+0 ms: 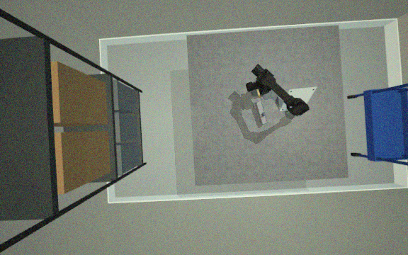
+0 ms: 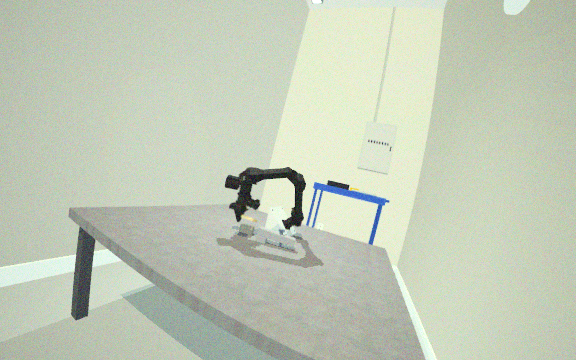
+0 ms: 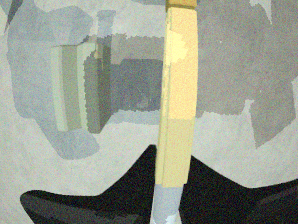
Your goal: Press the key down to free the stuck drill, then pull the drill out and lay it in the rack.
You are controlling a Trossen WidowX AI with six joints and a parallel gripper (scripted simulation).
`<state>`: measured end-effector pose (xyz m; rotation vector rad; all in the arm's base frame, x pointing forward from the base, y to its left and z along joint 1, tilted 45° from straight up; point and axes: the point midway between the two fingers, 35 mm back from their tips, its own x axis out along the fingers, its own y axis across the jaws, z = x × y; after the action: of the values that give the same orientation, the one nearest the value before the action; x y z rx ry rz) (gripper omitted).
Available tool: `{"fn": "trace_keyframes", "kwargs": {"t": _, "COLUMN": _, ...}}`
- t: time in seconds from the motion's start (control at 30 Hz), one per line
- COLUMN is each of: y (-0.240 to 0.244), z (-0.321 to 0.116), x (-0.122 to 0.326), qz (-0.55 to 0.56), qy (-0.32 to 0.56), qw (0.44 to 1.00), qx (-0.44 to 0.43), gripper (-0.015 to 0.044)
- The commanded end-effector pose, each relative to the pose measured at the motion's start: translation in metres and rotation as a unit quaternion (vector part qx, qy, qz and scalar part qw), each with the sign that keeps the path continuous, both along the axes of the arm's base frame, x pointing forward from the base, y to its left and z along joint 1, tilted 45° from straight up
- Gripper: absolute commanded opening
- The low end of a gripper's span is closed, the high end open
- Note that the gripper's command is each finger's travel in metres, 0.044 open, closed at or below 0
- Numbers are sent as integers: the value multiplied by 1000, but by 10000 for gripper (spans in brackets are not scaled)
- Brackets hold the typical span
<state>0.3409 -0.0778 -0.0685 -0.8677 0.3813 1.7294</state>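
Note:
A long yellow bar, which looks like the drill [image 1: 258,93] [image 2: 249,218] [image 3: 181,90], has a brown end at the top of the wrist view and a grey end at the bottom. My gripper [image 2: 239,218] [image 3: 162,151] is shut on it and holds it above the table. A grey-green block with upright walls [image 3: 70,87], perhaps the rack, stands to the left of the drill in the wrist view. A long pale bar-shaped piece [image 1: 261,112] [image 2: 280,241] lies on the table near the gripper. I cannot tell which part is the key.
A white plate [image 1: 304,95] [image 2: 274,216] is beside the arm's base. The grey table [image 1: 225,156] [image 2: 288,295] carries the arm and these parts. A blue stand [image 1: 387,124] [image 2: 353,193] is beyond the table, and a shelf with brown boxes [image 1: 83,93] is at the left of the top view.

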Motion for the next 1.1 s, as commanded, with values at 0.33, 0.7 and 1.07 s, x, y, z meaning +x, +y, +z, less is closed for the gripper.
{"fn": "trace_keyframes", "kwargs": {"t": 0.33, "y": -8, "z": -11, "x": -22, "qz": 0, "qy": -2, "qw": 1000, "qx": -2, "gripper": 0}}
{"fn": "trace_keyframes", "kwargs": {"t": 0.7, "y": -15, "z": -17, "x": -37, "qz": 0, "qy": -2, "qw": 1000, "qx": -2, "gripper": 0}}
{"fn": "trace_keyframes", "kwargs": {"t": 1.07, "y": -26, "z": -24, "x": -55, "qz": 0, "qy": -2, "qw": 1000, "qx": -3, "gripper": 0}}
